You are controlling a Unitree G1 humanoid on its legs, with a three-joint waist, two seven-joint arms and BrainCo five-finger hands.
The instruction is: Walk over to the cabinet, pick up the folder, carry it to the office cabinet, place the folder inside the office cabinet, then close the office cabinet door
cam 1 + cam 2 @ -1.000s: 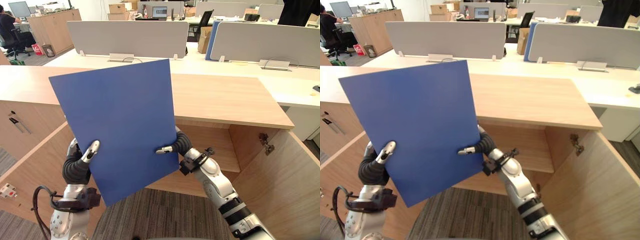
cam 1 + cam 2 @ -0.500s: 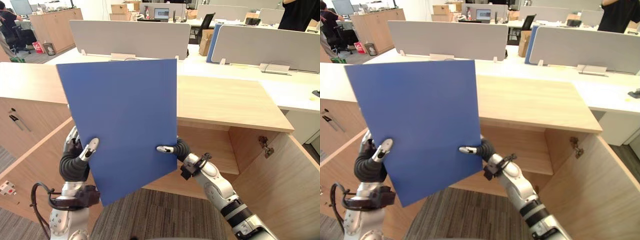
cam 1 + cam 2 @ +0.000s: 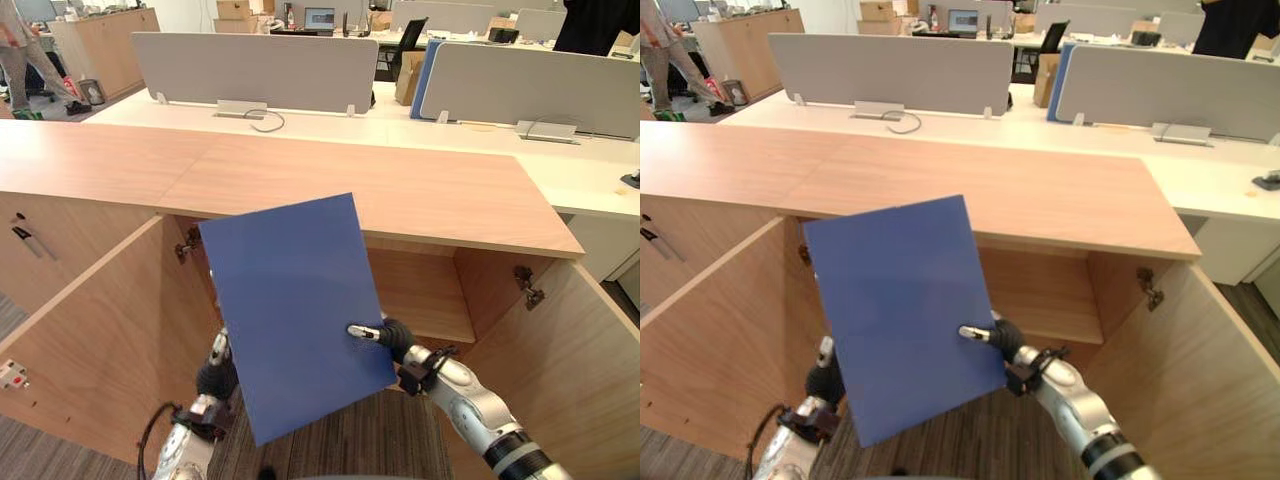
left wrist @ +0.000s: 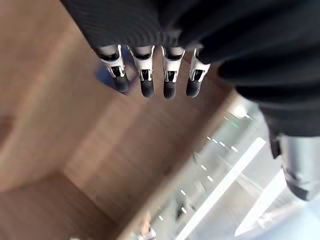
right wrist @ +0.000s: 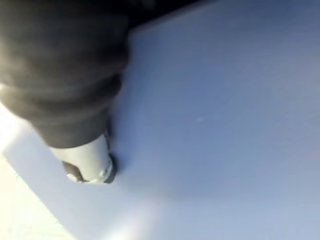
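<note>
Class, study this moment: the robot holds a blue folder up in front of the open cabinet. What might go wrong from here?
1. The right robot hand pinches the blue folder at its right edge. The left robot hand sits behind the lower left edge with straight fingers. The tilted folder may swing or slip.
2. The folder's upper corner overlaps the cabinet top in the eye views, so it may catch there on the way in.
</note>
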